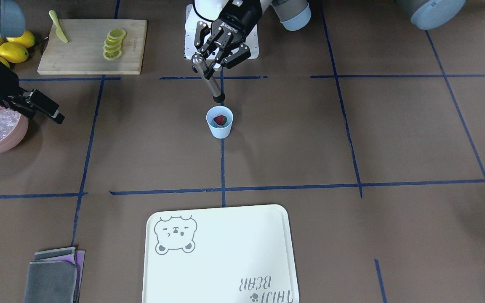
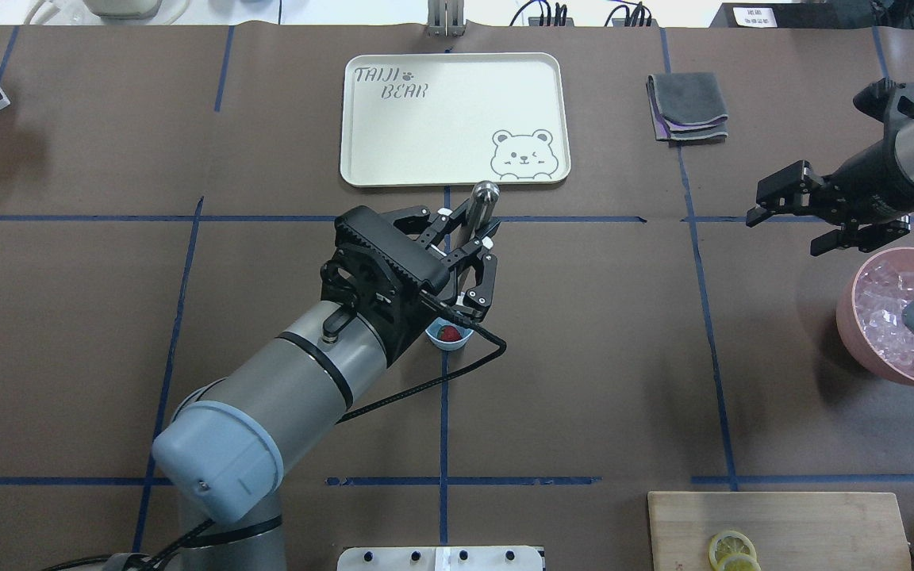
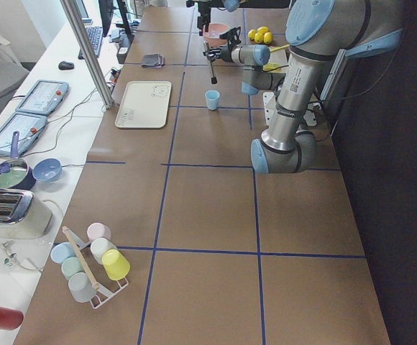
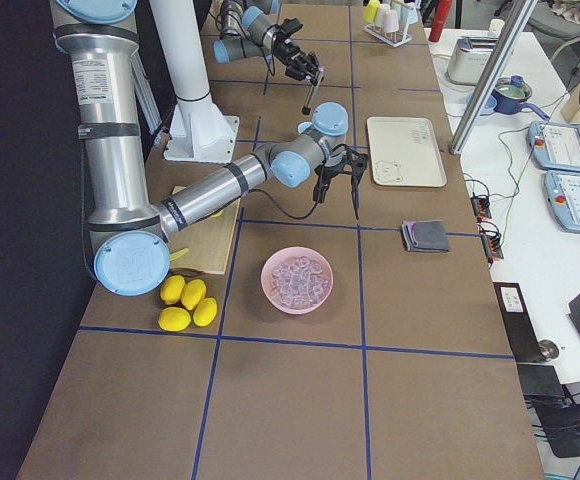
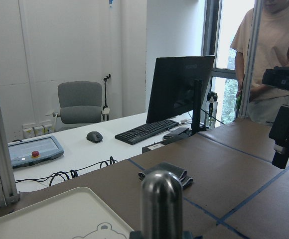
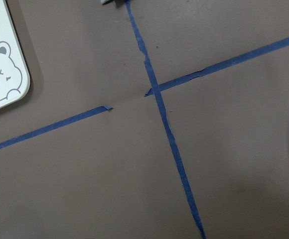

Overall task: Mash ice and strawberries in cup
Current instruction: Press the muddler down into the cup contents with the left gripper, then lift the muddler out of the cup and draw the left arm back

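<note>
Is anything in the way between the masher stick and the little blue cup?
Nothing visible is. The left end effector holds the masher tilted, with its black tip hanging just above the open cup. The strawberry shows inside.

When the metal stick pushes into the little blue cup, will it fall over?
It could tip: the cup looks small and light, narrower at its base, and nothing holds it. The muddler hangs tilted above it, so a slanted push might shove it sideways. The strawberry inside probably adds little weight.
</note>
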`<action>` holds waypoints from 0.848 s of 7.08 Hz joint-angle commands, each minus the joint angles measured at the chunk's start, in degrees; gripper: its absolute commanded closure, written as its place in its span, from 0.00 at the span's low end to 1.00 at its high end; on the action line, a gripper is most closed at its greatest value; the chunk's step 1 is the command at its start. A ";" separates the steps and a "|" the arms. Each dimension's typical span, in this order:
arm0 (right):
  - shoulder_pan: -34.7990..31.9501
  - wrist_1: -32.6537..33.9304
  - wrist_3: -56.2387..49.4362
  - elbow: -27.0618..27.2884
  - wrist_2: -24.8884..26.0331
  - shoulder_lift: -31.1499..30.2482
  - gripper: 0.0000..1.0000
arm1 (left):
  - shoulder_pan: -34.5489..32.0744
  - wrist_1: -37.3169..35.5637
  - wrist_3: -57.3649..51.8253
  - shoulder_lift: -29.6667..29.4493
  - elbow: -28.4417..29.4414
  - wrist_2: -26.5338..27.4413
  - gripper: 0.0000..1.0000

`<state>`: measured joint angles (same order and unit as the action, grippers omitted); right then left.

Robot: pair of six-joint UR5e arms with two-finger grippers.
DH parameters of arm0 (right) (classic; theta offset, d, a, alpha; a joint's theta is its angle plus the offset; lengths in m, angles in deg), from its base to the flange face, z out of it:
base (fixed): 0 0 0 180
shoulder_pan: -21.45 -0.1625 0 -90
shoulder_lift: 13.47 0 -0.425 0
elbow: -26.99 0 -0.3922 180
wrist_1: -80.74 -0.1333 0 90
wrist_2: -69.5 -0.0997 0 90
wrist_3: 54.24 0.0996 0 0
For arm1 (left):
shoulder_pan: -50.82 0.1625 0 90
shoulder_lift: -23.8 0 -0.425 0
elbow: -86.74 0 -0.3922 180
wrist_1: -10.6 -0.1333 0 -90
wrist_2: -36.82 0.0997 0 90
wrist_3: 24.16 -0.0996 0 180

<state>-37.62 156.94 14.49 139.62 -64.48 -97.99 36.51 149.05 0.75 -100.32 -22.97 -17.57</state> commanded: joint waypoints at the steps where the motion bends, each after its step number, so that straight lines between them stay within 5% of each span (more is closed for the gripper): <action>1: -0.07 0.09 0.00 -0.21 0.38 -0.03 0.00 | -0.98 -8.98 1.27 3.94 -7.01 -0.28 1.00; 3: -2.43 0.09 -0.79 -0.56 0.47 -0.38 0.00 | -4.39 -18.59 7.67 9.49 -7.54 -4.37 1.00; 5: -2.71 -0.08 -0.88 -0.47 0.38 -1.08 0.00 | -13.95 -29.16 8.13 13.52 -10.07 -18.43 1.00; 6: -2.71 -0.17 -0.97 -0.47 0.38 -1.52 0.00 | -19.30 -30.76 8.74 20.34 -11.22 -26.48 1.00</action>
<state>-40.23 156.89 13.62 139.13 -64.07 -99.06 22.94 121.60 8.88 -86.02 -32.70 -35.79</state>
